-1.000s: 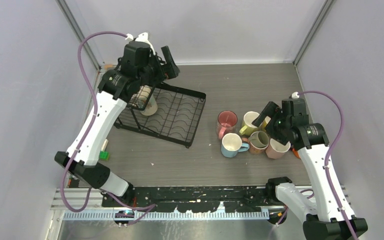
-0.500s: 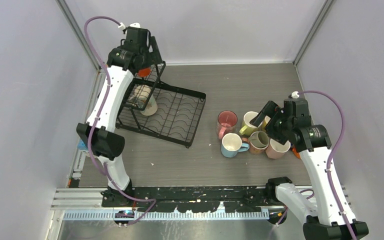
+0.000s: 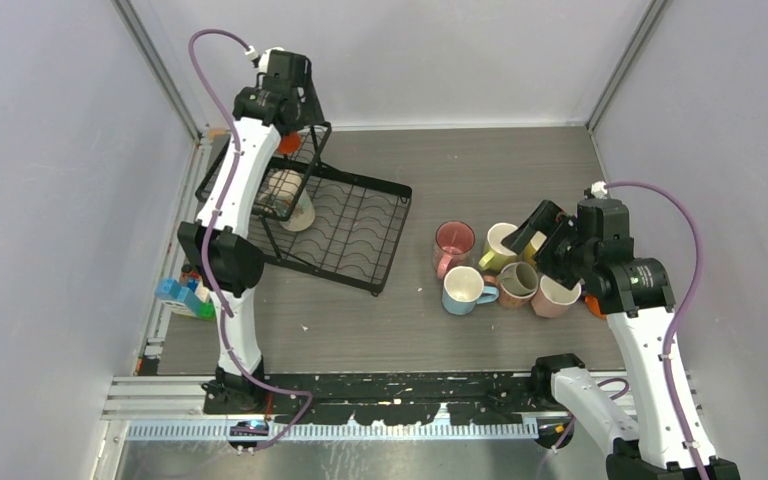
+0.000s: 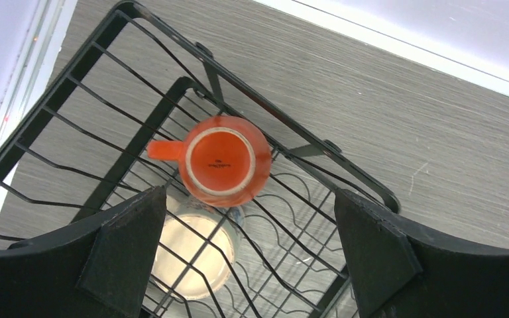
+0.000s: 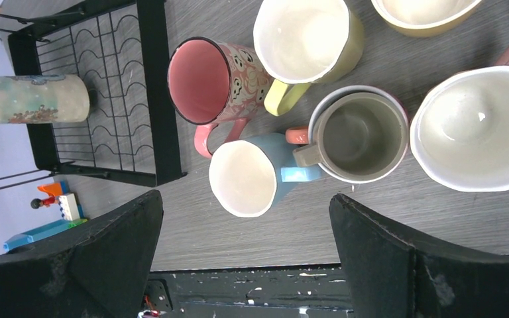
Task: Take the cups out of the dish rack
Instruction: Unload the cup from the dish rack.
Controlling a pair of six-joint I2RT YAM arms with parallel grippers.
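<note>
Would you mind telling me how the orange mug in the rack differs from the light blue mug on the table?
The orange mug sits upside down with its base facing up, while the light blue mug stands upright with its cream inside showing. The orange mug is inside the dish rack; the light blue mug is out on the table, next to a pink mug. Both have a single handle.
</note>
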